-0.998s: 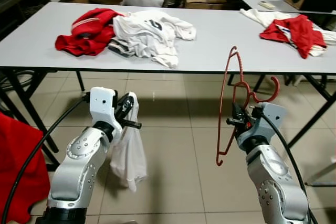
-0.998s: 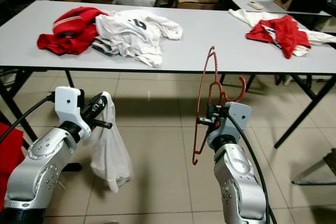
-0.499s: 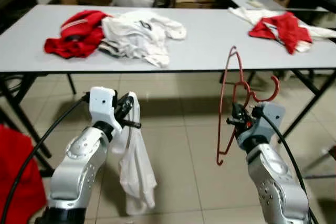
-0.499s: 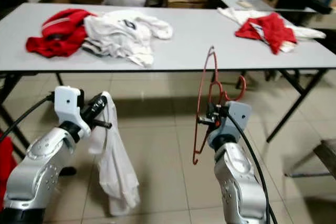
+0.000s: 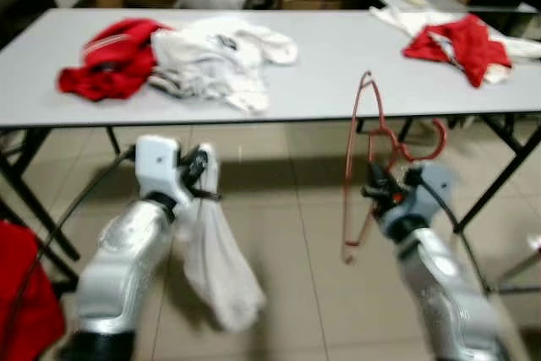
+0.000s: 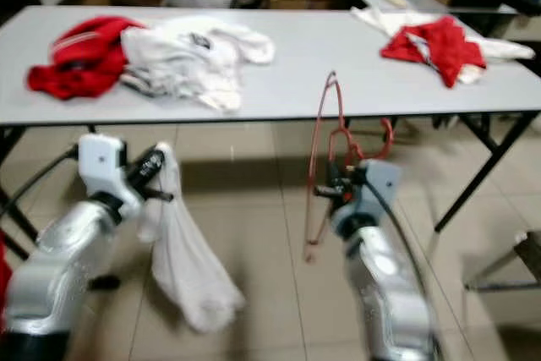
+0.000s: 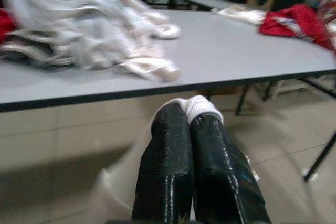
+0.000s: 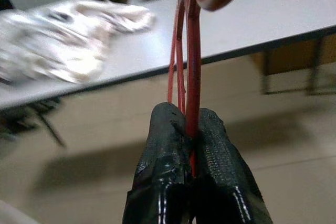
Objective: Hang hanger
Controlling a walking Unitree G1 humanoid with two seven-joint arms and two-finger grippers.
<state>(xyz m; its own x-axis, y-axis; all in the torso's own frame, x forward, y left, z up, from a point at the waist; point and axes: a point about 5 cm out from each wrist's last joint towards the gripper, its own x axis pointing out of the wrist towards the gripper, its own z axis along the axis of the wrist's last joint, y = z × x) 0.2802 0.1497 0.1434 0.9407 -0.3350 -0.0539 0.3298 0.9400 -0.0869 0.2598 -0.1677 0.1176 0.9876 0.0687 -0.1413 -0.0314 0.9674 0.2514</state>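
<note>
Right gripper clamped on the red hanger, held upright in front of the grey table, hook toward the robot's right. Left gripper pinched on a white garment, which now hangs longer and swings outward versus a second ago. View has shifted and blurred: robot likely moving. No rail visible; hanging not yet begun.

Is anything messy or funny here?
Yes. Clothes lie in crumpled heaps on the table: a red and white pile at one end, another at the far end. A white garment dangles bunched from the left gripper, not on the hanger.
</note>
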